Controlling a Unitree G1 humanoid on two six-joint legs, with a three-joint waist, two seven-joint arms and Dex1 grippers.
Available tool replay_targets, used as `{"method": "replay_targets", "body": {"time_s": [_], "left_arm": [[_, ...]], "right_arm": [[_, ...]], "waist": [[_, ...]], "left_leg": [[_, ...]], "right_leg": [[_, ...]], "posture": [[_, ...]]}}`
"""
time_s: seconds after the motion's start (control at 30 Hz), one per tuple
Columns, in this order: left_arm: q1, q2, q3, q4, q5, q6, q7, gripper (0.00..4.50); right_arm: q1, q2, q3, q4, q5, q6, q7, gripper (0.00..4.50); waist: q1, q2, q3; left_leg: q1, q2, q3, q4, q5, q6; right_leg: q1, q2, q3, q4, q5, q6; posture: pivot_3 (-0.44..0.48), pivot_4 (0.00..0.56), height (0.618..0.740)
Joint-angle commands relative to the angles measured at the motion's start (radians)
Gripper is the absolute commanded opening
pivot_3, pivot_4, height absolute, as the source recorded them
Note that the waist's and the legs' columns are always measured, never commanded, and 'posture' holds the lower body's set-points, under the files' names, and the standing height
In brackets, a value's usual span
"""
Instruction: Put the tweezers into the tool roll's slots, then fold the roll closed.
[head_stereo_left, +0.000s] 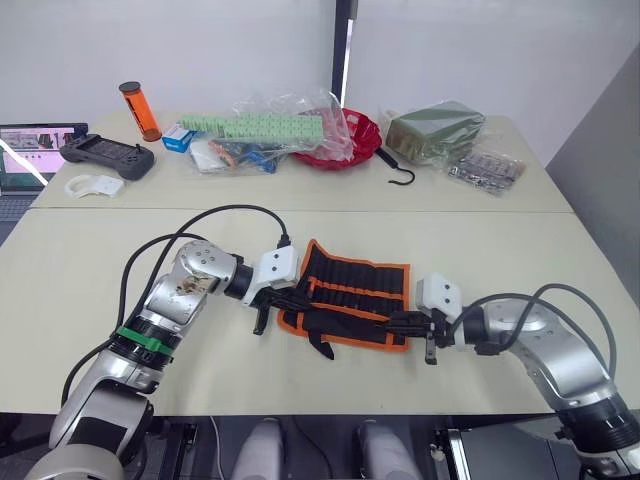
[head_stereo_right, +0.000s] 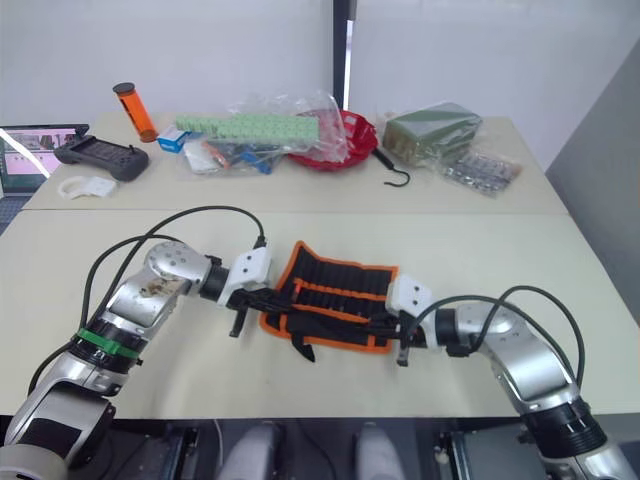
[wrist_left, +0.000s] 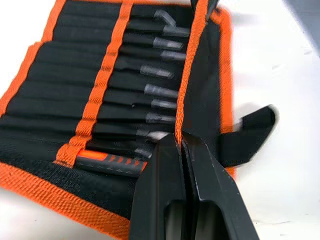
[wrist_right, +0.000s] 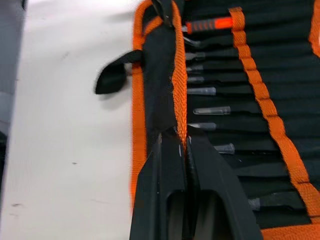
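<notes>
Beige table (head_stereo_left: 90, 270), tool roll (head_stereo_left: 350, 290), red bowl (head_stereo_left: 360, 140)

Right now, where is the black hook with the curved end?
The black hook lies on the far table, right of the red bowl and just in front of the green package.

Open tool roll (head_stereo_left: 350, 292) on table (head_stereo_left: 480, 240), left gripper (head_stereo_left: 283, 300) and right gripper (head_stereo_left: 408, 325) seemingly gripping it

Both arms reach inward low over the bench, forearms bent toward each other. The left hand (wrist_left: 181, 142) has its two black fingers pressed together, and the right hand (wrist_right: 181, 141) is likewise pinched closed, each on an orange edge.
</notes>
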Motion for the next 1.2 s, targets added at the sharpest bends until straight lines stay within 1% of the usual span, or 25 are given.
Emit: {"method": "replay_targets", "body": {"time_s": [0.03, 0.2, 0.33, 0.37, 0.4, 0.5, 0.57, 0.7, 0.8, 0.97, 1.07, 1.2], "left_arm": [[0.003, -0.006, 0.000, 0.010, 0.043, -0.004, 0.048, 0.00], [0.002, -0.023, 0.012, 0.021, 0.060, -0.004, 0.094, 0.00], [0.003, -0.044, 0.036, 0.019, 0.040, 0.048, 0.124, 0.00], [0.006, -0.046, 0.040, 0.011, 0.033, 0.059, 0.126, 0.29], [0.008, -0.047, 0.043, 0.004, 0.027, 0.068, 0.125, 0.62], [0.014, -0.047, 0.063, -0.022, 0.003, 0.083, 0.120, 1.56], [0.003, -0.051, 0.102, -0.033, -0.031, 0.085, 0.128, 2.22], [-0.061, -0.052, 0.207, -0.059, -0.149, 0.134, 0.104, 3.54], [-0.076, -0.039, 0.233, -0.077, -0.180, 0.145, 0.089, 4.48], [-0.044, -0.046, 0.244, -0.100, -0.208, 0.139, 0.098, 4.48], [-0.001, -0.054, 0.223, -0.128, -0.200, 0.133, 0.109, 3.61], [0.062, -0.058, 0.163, -0.156, -0.152, 0.091, 0.119, 2.28]], "right_arm": [[-0.013, 0.015, 0.005, 0.038, -0.039, -0.038, -0.016, 0.03], [-0.006, 0.058, 0.004, 0.098, -0.085, -0.082, -0.058, 0.03], [0.015, 0.074, -0.016, 0.124, -0.122, -0.125, -0.107, 0.03], [0.018, 0.082, -0.026, 0.128, -0.113, -0.126, -0.112, 0.01], [0.019, 0.088, -0.033, 0.129, -0.105, -0.126, -0.113, 0.28], [0.025, 0.089, -0.048, 0.114, -0.081, -0.121, -0.101, 1.25], [0.027, 0.078, -0.056, 0.089, -0.072, -0.131, -0.086, 1.93], [0.006, 0.072, -0.118, 0.024, 0.010, -0.079, -0.074, 3.27], [-0.005, 0.076, -0.146, 0.005, 0.043, -0.057, -0.073, 3.28], [-0.017, 0.099, -0.154, -0.035, 0.102, -0.005, -0.084, 3.28], [-0.019, 0.124, -0.118, -0.068, 0.100, 0.018, -0.104, 2.43], [-0.012, 0.164, -0.060, -0.078, 0.052, 0.017, -0.153, 1.07]], "waist": [[0.000, 0.000, 0.000], [0.001, 0.000, 0.000], [0.002, 0.000, 0.000], [0.002, 0.000, 0.000], [0.002, 0.000, 0.000], [0.001, 0.000, 0.000], [0.002, 0.000, 0.000], [0.001, 0.000, 0.000], [0.000, 0.000, 0.000], [-0.003, 0.000, 0.000], [-0.005, 0.000, 0.000], [-0.003, 0.000, 0.000]], "left_leg": [[0.000, 0.000, 0.000, 0.000, 0.000, 0.000], [-0.001, 0.000, 0.000, 0.004, -0.001, 0.001], [0.000, 0.000, 0.000, 0.005, -0.001, 0.001], [0.000, 0.000, 0.000, 0.005, -0.001, 0.001], [0.000, 0.000, 0.000, 0.005, -0.001, 0.001], [0.000, 0.000, 0.000, 0.005, -0.001, 0.001], [0.000, 0.000, 0.000, 0.005, -0.001, 0.001], [-0.001, 0.000, 0.000, 0.006, -0.001, 0.001], [-0.001, 0.000, 0.000, 0.005, -0.001, 0.001], [0.000, 0.000, 0.000, 0.005, -0.001, 0.002], [-0.001, 0.000, 0.000, 0.005, -0.001, 0.002], [-0.001, 0.000, 0.000, 0.005, -0.001, 0.002]], "right_leg": [[0.000, 0.000, 0.000, 0.000, 0.000, 0.000], [0.000, 0.000, 0.000, 0.003, 0.000, 0.000], [0.000, 0.000, 0.000, 0.005, 0.000, 0.000], [0.000, 0.000, 0.000, 0.005, 0.000, 0.000], [0.000, 0.000, 0.000, 0.005, 0.000, 0.000], [0.000, 0.000, 0.000, 0.005, 0.000, 0.000], [0.000, 0.000, 0.000, 0.006, 0.000, 0.000], [-0.001, 0.000, 0.000, 0.006, 0.000, 0.000], [-0.001, 0.000, 0.000, 0.006, 0.000, 0.000], [0.000, 0.000, 0.000, 0.006, 0.000, 0.000], [-0.001, 0.000, 0.000, 0.006, 0.000, 0.000], [-0.001, 0.000, 0.000, 0.006, 0.000, 0.000]], "posture": [[0.000, 0.150, 0.740], [0.000, 0.150, 0.740], [0.000, 0.150, 0.740], [0.000, 0.150, 0.740], [0.000, 0.150, 0.740], [0.000, 0.150, 0.740], [0.000, 0.150, 0.740], [0.000, 0.150, 0.740], [0.000, 0.150, 0.740], [0.000, 0.150, 0.740], [0.000, 0.150, 0.740], [0.000, 0.150, 0.740]]}}
